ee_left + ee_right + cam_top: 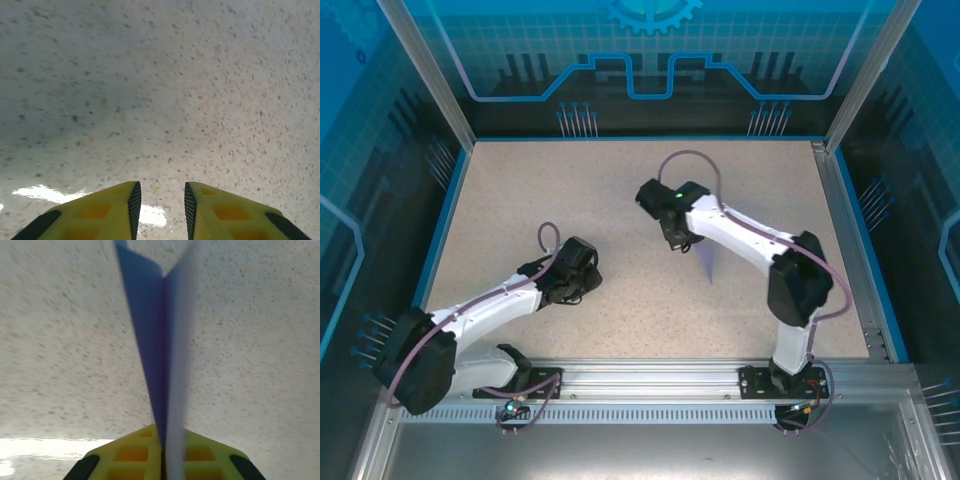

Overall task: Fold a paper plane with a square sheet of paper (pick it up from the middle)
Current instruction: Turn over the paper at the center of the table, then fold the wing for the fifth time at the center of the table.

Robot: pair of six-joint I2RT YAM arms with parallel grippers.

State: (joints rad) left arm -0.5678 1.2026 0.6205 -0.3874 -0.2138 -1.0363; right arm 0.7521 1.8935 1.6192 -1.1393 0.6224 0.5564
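One paper plane, lavender, pinched along its centre fold by my right gripper, held just right of mid-table. Left gripper: fingers slightly parted, empty, near left. I judge the folding largely done, set-down outstanding.

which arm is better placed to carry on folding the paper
Right. The right gripper is already shut on the folded paper; the left gripper is open over the table, holding nothing.

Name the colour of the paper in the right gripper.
Pale lavender-purple, darker along the inner fold; the paper shows best in the right wrist view.
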